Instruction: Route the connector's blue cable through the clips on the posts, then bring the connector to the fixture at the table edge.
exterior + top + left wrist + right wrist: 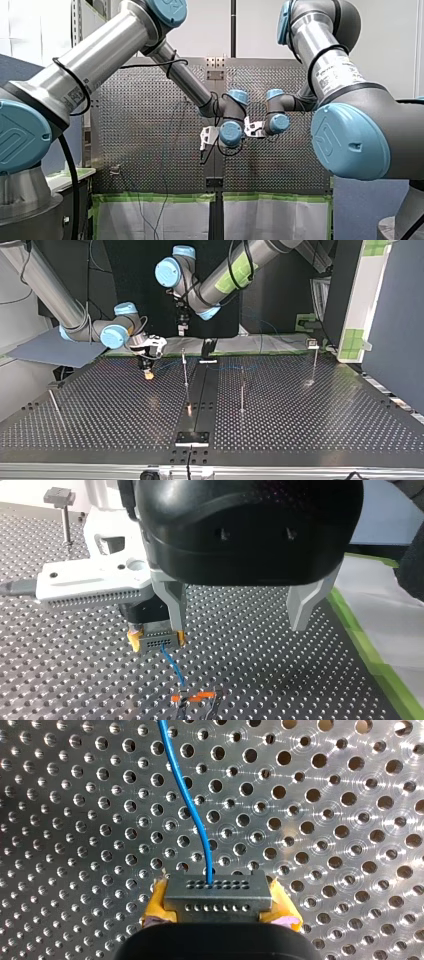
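Right gripper clamps the grey, hole-dotted rectangular connector.

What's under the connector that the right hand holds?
Bare perforated table; the blue cable leaves the connector over it. My right hand covers the connector's back.

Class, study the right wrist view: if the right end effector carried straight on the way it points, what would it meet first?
Most likely the perforated table: ahead of the right end effector, shut on the connector, lies only the connector's own blue cable. Depth is unclear.
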